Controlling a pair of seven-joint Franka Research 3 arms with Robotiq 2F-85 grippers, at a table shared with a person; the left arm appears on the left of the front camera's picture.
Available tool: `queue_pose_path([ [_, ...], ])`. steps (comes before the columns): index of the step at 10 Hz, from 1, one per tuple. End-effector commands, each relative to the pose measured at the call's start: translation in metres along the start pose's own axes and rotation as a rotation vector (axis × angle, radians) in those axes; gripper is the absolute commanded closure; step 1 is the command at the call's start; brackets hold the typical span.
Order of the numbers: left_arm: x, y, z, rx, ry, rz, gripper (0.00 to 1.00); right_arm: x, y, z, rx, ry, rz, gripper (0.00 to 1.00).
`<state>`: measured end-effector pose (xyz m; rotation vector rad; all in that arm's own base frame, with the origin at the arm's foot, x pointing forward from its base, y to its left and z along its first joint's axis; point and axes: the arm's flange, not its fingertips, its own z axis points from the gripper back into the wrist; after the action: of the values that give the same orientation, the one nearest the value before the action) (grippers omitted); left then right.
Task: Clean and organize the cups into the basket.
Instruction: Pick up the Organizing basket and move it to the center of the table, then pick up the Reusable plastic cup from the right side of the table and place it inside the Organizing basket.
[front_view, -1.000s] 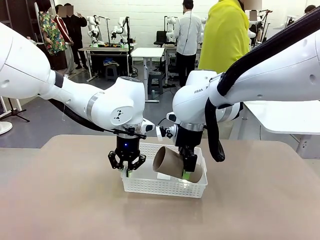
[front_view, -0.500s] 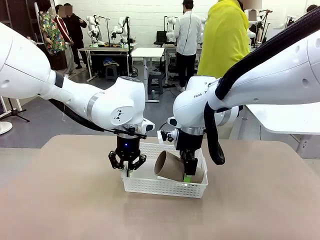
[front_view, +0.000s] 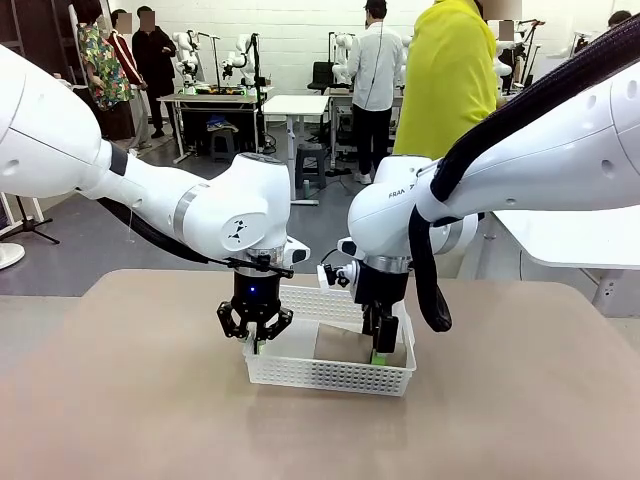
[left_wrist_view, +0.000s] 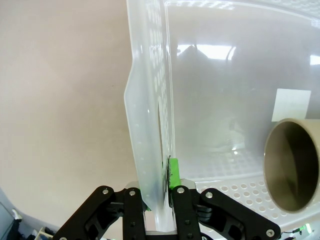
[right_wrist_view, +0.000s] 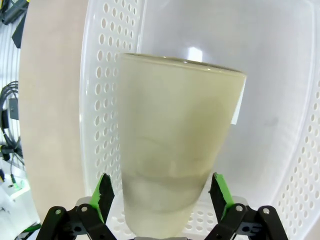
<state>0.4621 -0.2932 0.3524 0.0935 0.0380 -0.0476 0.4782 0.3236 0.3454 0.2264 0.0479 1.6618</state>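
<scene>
In the middle of the table (front_view: 130, 400) sits the basket (front_view: 330, 378), and one tan cup (front_view: 345, 343) lies on its side inside it, toward the right end, with its mouth facing left. The right gripper (front_view: 380, 350) reaches down into the basket with its jaws open astride the cup. The green pads (right_wrist_view: 105, 197) stand just clear of its sides, seemingly nearer the narrow end. The left gripper (front_view: 255, 345) is clamped on the basket's left wall, one finger inside and one outside, and the thin plastic bows a little at the pinch. The cup looks light and stiff enough for a moderate squeeze, though a thin wall would likely dent under a hard one. Its matte skin should give the pads good friction. The taper is the catch: a grip near the base may squirt the cup out toward the wide end, and lying round on a smooth floor it may roll. The best hold is probably across the body near the middle, or over the rim. The basket seems light and flexible, so holding it by the wall steadies it better than it would lift it.
</scene>
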Motion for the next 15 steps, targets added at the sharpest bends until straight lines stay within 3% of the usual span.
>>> queue_pose_path([
  [1, 0.001, 0.001, -0.001, 0.008, -0.006, -0.013, 0.97, 0.003, -0.005, 0.004, 0.004, 0.015, -0.003, 0.0],
  [3, 0.001, 0.001, -0.001, 0.008, -0.006, -0.013, 0.97, -0.001, 0.0, 0.015, -0.013, -0.011, -0.002, 0.0],
  [5, 0.001, 0.001, -0.001, 0.008, -0.006, -0.013, 0.97, -0.021, 0.025, 0.065, -0.112, -0.088, -0.006, 0.0],
  [7, 0.001, 0.001, -0.001, 0.008, -0.006, -0.013, 0.97, -0.075, 0.066, 0.13, -0.224, -0.191, -0.034, 0.0],
  [8, 0.001, 0.001, -0.001, 0.008, -0.006, -0.013, 0.97, -0.109, 0.081, 0.142, -0.221, -0.261, -0.045, 0.0],
  [9, 0.001, 0.001, -0.001, 0.008, -0.006, -0.013, 0.97, -0.142, 0.093, 0.143, -0.187, -0.326, -0.059, 0.0],
  [12, 0.001, 0.001, -0.001, 0.008, -0.006, -0.013, 0.97, -0.215, 0.128, 0.123, -0.136, -0.365, -0.122, 0.0],
  [14, 0.001, 0.001, -0.001, 0.008, -0.006, -0.013, 0.97, -0.233, 0.137, 0.116, -0.12, -0.315, -0.229, 0.0],
  [15, 0.001, 0.001, -0.001, 0.008, -0.006, -0.013, 0.97, -0.227, 0.13, 0.121, -0.134, -0.373, -0.147, 0.0],
])
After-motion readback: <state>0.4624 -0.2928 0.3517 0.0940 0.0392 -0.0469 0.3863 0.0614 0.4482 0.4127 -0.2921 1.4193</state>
